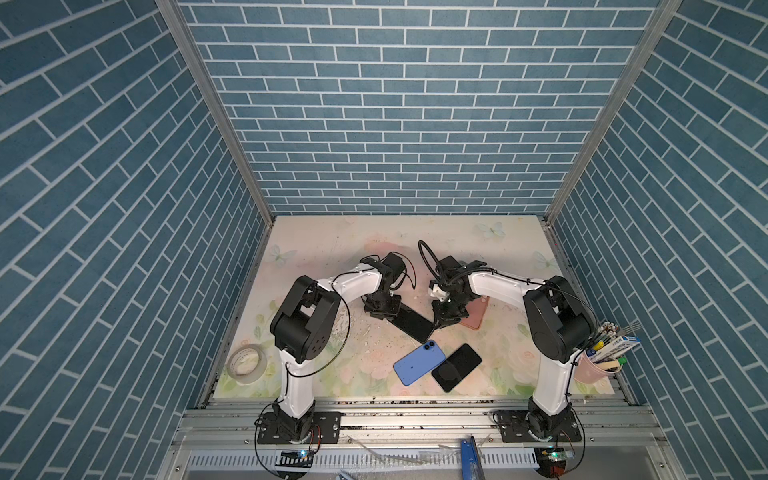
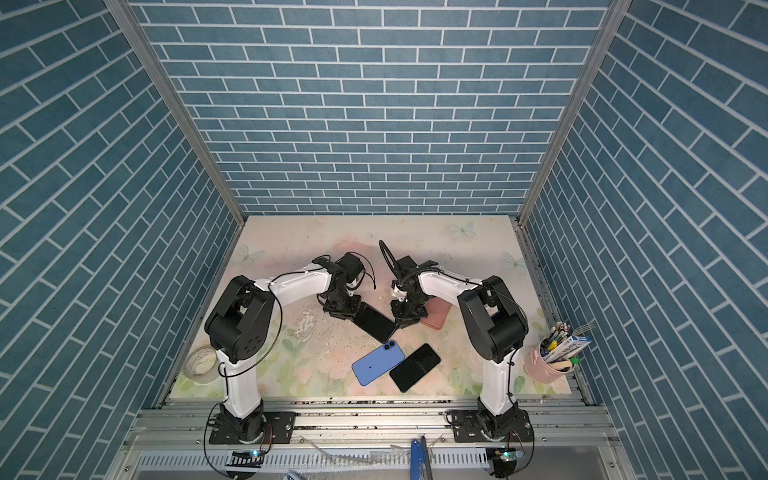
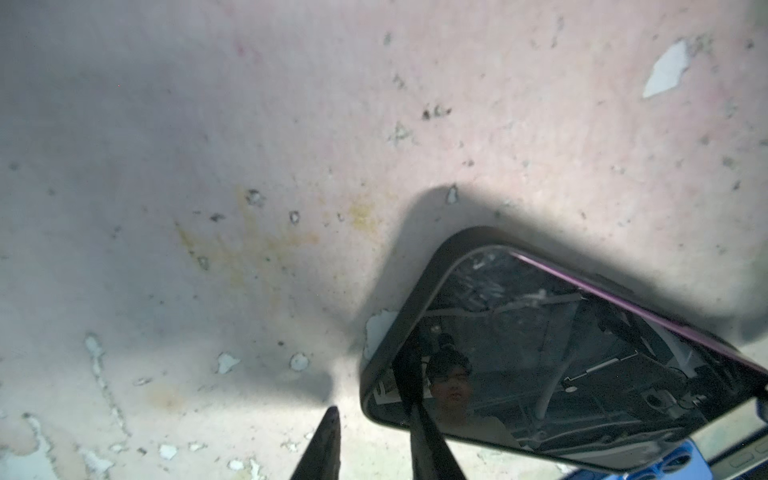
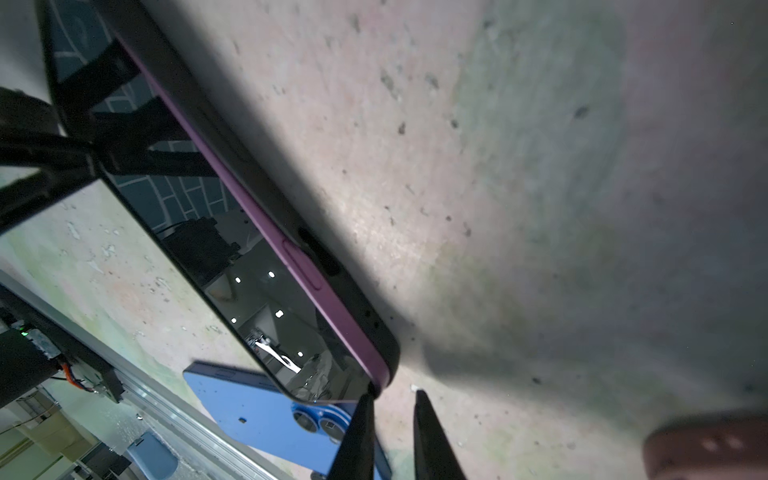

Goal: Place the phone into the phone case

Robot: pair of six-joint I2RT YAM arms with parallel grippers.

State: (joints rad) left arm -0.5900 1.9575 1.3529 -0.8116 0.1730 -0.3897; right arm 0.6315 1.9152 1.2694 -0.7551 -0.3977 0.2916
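Seating looks to be the step in hand: the black-screened phone with a purple metal edge (image 1: 413,322) sits near the middle of the floral-printed tabletop (image 1: 332,245), between the two grippers and inside the dark matte phone case (image 3: 415,282). An arm stands at each short end, probably so that one end is steadied while the other is worked.

The left gripper (image 1: 386,313) straddles one corner, with one black finger (image 3: 328,440) on the table side of the rim and its partner over the glass. The gap is narrow, but I cannot tell whether it pinches the rim. The right gripper (image 4: 392,392) is at the opposite corner, jaws narrowly apart with nothing between them and one tip just beside the corner. It seems placed to press that corner home.

The phone is face up, its glass glossy as a mirror. Along one long side the purple edge and side button (image 4: 303,266) ride above the case wall, while at the left gripper's corner the rim wraps the glass, so I judge it half seated. A broad shadow under the raised side hints at a tilt, though I cannot be sure. A matte blue phone (image 1: 417,361) lies just beside it
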